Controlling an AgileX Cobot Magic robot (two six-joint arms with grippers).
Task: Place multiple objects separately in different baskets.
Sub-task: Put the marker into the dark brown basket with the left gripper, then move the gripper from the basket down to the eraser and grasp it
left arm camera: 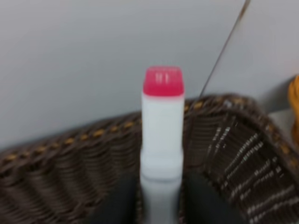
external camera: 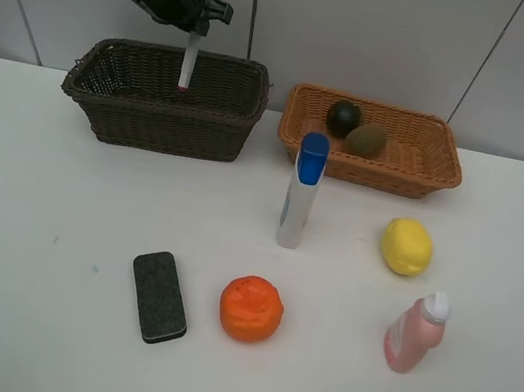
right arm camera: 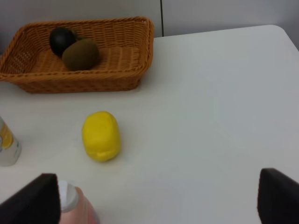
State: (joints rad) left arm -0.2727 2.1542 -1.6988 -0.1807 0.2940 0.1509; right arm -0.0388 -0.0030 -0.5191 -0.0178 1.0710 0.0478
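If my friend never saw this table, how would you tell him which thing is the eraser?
Find the dark brown basket at the back left of the white table, then come straight toward the front edge. The eraser lies flat there, just left of the orange. It is the only black, flat, oblong thing; its neighbours are round or stand upright.

The marker (left arm camera: 162, 140) is white, its blurred tip seemingly pinkish-red.
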